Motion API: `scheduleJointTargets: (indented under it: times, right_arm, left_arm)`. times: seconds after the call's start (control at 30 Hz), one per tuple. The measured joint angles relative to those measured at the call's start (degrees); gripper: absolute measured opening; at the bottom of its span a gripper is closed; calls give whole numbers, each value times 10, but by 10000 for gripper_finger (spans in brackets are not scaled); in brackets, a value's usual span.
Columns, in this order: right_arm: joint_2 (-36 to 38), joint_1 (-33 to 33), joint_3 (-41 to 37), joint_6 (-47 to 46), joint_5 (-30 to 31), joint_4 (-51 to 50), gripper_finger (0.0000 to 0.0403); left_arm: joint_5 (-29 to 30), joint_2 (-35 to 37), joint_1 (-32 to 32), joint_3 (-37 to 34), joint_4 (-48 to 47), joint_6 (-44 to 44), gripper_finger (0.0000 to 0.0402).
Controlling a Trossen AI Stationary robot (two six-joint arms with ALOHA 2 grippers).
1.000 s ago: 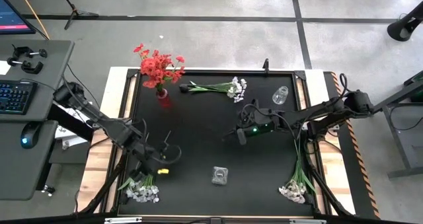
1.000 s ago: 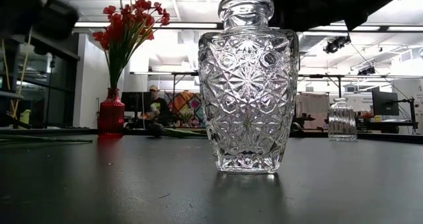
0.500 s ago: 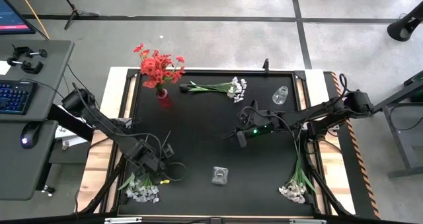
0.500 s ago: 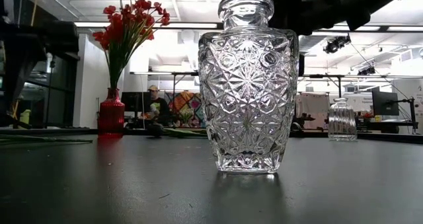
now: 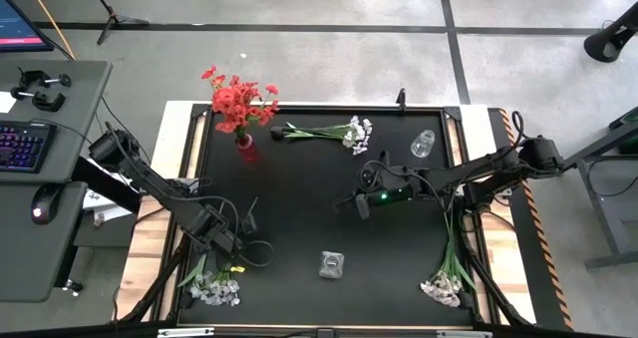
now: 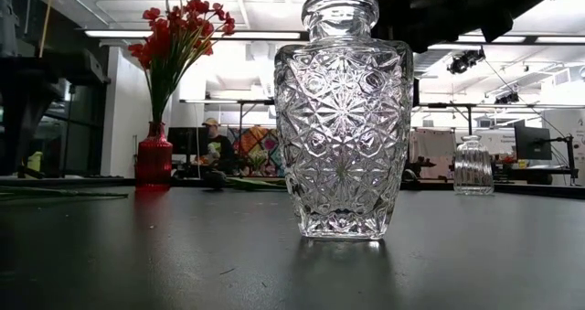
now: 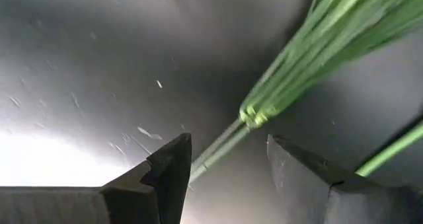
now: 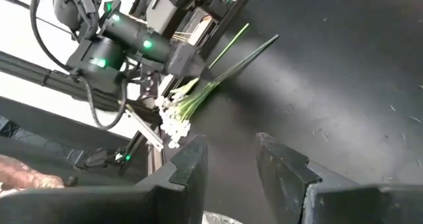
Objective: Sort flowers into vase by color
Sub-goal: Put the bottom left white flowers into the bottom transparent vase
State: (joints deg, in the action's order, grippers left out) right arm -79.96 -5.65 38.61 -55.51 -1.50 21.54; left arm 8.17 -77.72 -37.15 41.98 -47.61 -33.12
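My left gripper (image 5: 235, 255) (image 7: 228, 145) is open, low over the table's near left corner. A white-blossom spray (image 5: 213, 284) lies flat there, and its bare green stem ends (image 7: 221, 149) run between the two fingers without a touch that I can see. A yellow-green tie (image 7: 254, 115) binds the stems. My right gripper (image 5: 360, 205) (image 8: 231, 148) is open and hovers mid-table, holding nothing. Red blossoms (image 5: 237, 100) stand in a red vase (image 6: 154, 155) at the far left. Two more white sprays lie flat, at the far edge (image 5: 339, 132) and the near right (image 5: 448, 268).
A large cut-glass vase (image 5: 332, 264) (image 6: 343, 118) stands upright near the table's near middle. A small clear vase (image 5: 424, 142) (image 6: 473, 164) stands at the far right. The black mat has bare room in its middle. A person sits in the room behind the table.
My left gripper has moved down and a little toward the table's near left corner, open around the white spray's stem ends. The spray has stayed where it was.
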Motion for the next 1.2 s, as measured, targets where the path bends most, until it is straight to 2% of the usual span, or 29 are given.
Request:
scheduleJointTargets:
  times: [0.3,0.63,0.83,0.97,1.13,1.2]
  right_arm:
    - [0,0,0,-15,18,0,117]
    - [0,0,0,-15,27,0,117]
    - [0,0,0,-15,27,0,117]
    - [0,0,0,-14,27,0,117]
    - [0,0,0,-11,27,0,117]
    - [0,0,0,-11,27,0,117]
  left_arm:
    - [-1,-2,16,-41,30,-37,188]
    - [-29,-2,17,-74,126,-66,188]
    - [-45,0,23,-87,138,-77,183]
    - [-64,0,23,-93,139,-95,134]
    - [-68,-1,23,-89,130,-51,17]
    - [-65,-2,23,-82,128,-13,13]
